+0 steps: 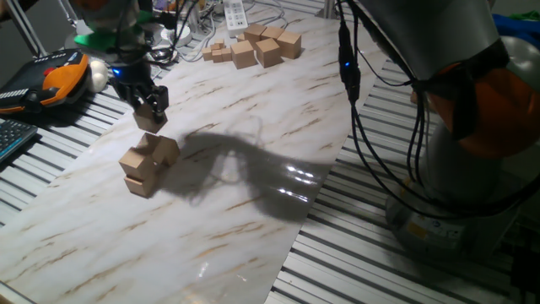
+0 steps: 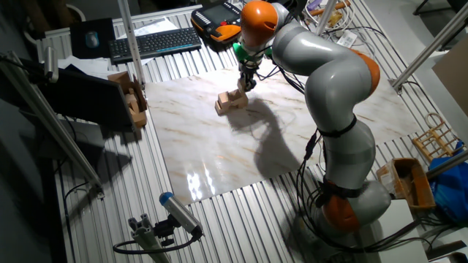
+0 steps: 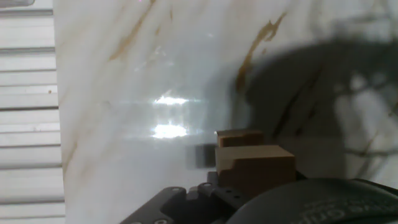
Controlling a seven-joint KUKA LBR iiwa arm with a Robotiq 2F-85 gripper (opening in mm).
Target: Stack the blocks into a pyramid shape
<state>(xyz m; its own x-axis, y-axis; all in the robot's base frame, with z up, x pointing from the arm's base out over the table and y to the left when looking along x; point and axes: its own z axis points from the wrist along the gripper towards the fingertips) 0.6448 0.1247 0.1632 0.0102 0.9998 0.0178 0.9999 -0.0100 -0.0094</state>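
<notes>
We see the gripper closed on a cube, held just above the heap near the slab's left edge. Fingertips are mostly hidden behind the cube, so grip detail is unclear. In the hand view the cube takes up a small part of the lower frame, w/ another block behind it; blurry, and we can't tell the gap to the heap. In the other fixed view the heap is small, levels hard to count. Spare cubes sit at the far edge. Open slab lies to the right of the heap, w/ arm shadow across it.
</notes>
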